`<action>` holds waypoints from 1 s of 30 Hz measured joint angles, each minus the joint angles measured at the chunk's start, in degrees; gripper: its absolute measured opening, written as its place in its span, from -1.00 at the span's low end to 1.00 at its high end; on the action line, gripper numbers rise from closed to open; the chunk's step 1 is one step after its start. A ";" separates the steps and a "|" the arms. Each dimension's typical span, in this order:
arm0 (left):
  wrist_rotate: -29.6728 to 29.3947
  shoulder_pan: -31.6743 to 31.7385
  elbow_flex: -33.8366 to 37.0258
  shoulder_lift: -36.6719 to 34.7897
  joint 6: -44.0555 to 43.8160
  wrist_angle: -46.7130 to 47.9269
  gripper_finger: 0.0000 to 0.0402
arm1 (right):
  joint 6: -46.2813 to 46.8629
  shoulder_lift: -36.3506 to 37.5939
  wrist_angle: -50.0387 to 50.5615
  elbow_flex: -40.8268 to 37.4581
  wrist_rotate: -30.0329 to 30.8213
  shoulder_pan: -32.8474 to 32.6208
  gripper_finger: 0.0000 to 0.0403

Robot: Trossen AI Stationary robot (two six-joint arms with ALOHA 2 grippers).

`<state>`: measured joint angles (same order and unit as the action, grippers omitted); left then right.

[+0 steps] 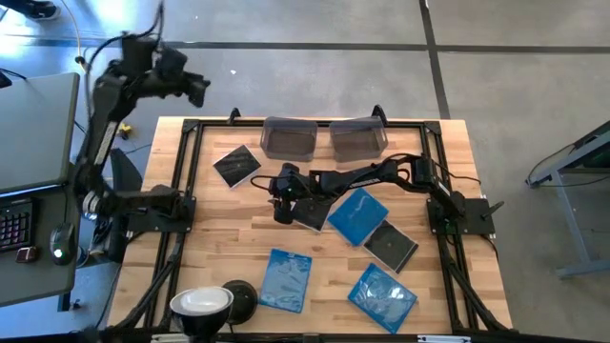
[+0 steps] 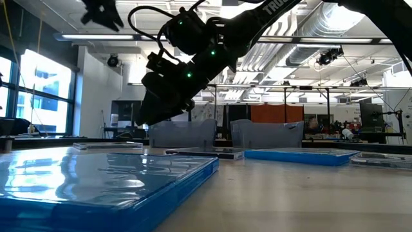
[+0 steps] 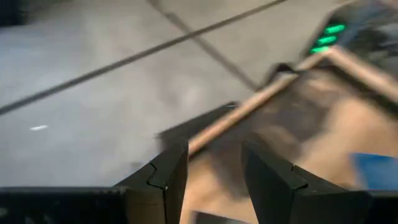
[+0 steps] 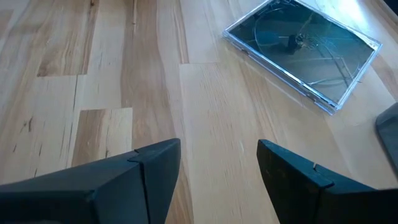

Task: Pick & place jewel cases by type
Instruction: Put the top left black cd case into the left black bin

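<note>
Three dark jewel cases lie flat on the wooden table: one near the far left point(image 1: 236, 164), one at the centre point(image 1: 310, 216), one right of centre point(image 1: 392, 245). Three blue cases also lie flat point(image 1: 358, 214) point(image 1: 286, 278) point(image 1: 383, 295). My right gripper point(image 1: 283, 210) hangs open over bare wood just left of the central dark case. In its wrist view the open gripper point(image 4: 217, 152) frames only table boards, with the far-left dark case point(image 4: 303, 46) ahead. My left gripper point(image 1: 198, 88) is raised beyond the table's far left corner, open point(image 3: 214, 152).
Two smoky-grey bins point(image 1: 289, 138) point(image 1: 358, 138) stand side by side at the far edge. A white round lamp head point(image 1: 202, 303) and a black disc point(image 1: 240, 297) sit at the near edge. A desk with a keyboard point(image 1: 19, 224) stands left of the table.
</note>
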<state>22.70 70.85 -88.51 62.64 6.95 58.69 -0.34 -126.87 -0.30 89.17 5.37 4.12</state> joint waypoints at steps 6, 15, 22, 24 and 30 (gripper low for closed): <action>3.65 -0.02 0.15 -9.99 5.96 18.01 -0.28 | -0.15 0.00 0.46 0.00 0.00 -0.02 0.04; 7.85 0.00 23.13 -34.78 5.33 15.91 -0.38 | -2.24 0.00 -0.09 0.00 0.02 0.00 0.04; 13.14 0.00 45.22 -48.49 -0.95 5.91 -0.52 | -2.69 0.00 -2.30 0.00 0.00 0.26 0.04; 11.01 0.00 49.89 -49.33 -1.24 6.23 -0.58 | -2.66 0.00 -2.59 0.00 0.00 0.26 0.04; 10.14 0.00 53.67 -48.81 -5.73 4.23 -0.88 | -1.14 0.00 -2.62 0.00 0.02 0.28 0.04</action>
<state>32.84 70.85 -34.84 13.83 1.22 62.92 -1.48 -126.87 -2.92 89.17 5.39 4.40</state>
